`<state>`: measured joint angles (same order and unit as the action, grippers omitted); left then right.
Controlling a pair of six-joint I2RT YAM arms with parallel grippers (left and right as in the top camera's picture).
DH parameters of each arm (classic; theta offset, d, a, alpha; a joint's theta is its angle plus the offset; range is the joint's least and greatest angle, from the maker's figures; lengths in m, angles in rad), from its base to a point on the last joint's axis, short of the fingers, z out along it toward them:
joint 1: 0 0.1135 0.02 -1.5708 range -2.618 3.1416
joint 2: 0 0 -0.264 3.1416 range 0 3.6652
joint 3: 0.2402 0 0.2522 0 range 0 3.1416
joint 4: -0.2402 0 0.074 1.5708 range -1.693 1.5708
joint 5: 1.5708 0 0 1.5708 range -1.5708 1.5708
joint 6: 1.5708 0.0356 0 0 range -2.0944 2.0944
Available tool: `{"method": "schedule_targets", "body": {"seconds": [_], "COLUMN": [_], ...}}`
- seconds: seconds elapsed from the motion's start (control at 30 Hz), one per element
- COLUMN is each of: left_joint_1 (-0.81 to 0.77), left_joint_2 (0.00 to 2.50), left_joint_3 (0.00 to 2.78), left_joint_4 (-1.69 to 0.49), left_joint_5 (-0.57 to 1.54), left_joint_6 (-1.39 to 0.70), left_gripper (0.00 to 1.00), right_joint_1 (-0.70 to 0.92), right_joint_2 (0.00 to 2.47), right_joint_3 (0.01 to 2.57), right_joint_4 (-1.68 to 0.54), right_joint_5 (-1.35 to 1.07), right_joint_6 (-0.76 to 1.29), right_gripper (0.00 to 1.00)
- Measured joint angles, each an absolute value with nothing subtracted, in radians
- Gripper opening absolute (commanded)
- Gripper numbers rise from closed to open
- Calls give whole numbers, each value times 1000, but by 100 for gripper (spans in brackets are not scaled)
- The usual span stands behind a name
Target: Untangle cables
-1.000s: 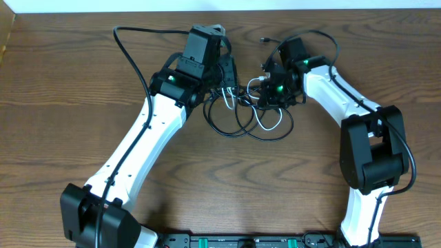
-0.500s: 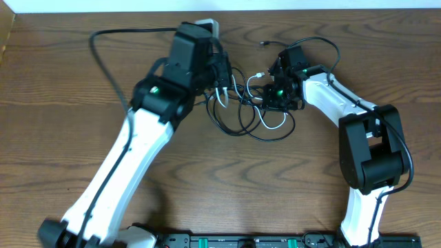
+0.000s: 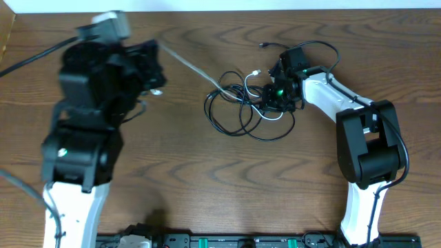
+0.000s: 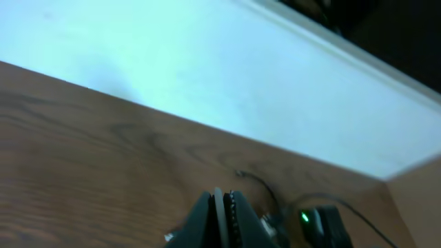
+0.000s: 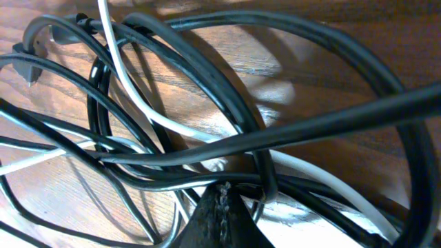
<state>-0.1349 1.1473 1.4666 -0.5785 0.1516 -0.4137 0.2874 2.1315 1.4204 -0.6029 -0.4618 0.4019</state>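
WORKTOP TANGLE: Overhead, the cables lie knotted mid-worktop, with a pale cord stretched taut up to the blurred left arm. The left jaws, seen pressed shut in their wrist view, hold that cord. Only the right wrist view shows the right jaws closed among black and white loops; whether they pinch one is unclear.

Left hand closed, high at far left; right hand closed, low.
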Motion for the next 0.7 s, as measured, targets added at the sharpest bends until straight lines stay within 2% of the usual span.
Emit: {"method": "schedule_targets", "body": {"seconds": [0.43, 0.6, 0.67, 0.7], "left_joint_1": [180, 220, 214, 210], "left_joint_2": [1112, 1130, 1147, 1158], "left_joint_3": [1467, 1467, 1467, 1467], "left_joint_4": [-587, -650, -686, -699], "left_joint_5": [152, 152, 160, 167], "left_joint_6": [-373, -365, -361, -357], "left_gripper": [8, 8, 11, 22], "right_joint_1": [287, 287, 287, 287], "right_joint_2": [2132, 2132, 2132, 2132], "right_joint_3": [1420, 1420, 1420, 1420], "right_joint_4": [-603, -603, -603, -603], "right_joint_5": [-464, -464, -464, -464], "right_joint_6": [403, 403, 403, 403], "right_gripper": [1, 1, 1, 1]}}
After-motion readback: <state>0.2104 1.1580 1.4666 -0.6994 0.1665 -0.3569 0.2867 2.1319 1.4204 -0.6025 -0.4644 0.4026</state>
